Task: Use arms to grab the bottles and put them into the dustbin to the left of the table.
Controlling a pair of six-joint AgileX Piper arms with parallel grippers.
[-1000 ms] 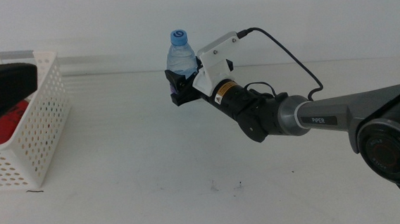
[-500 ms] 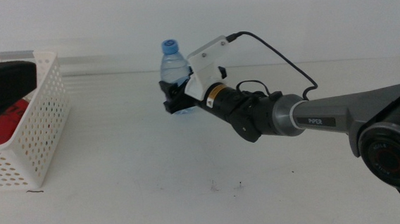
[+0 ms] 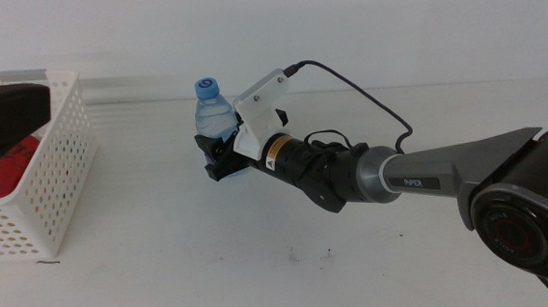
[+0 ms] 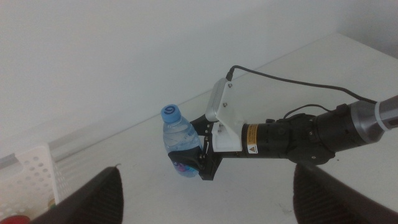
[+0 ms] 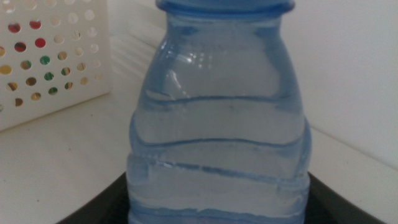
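right gripper [image 3: 218, 157] clamps water bottle [image 3: 213, 105], open table [image 3: 166, 267] between it and dustbin [image 3: 57, 159]; something red inside, probably the can [image 3: 9, 172]

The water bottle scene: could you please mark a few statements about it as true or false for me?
1. The right gripper is shut on the water bottle. True.
2. The bottle's cap is red. False: it is blue.
3. The bottle is already inside the basket. False: it is held to the basket's right, outside it.
4. Something red lies in the basket. True.
5. The left gripper holds a can. False: its jaws are open and hold nothing.
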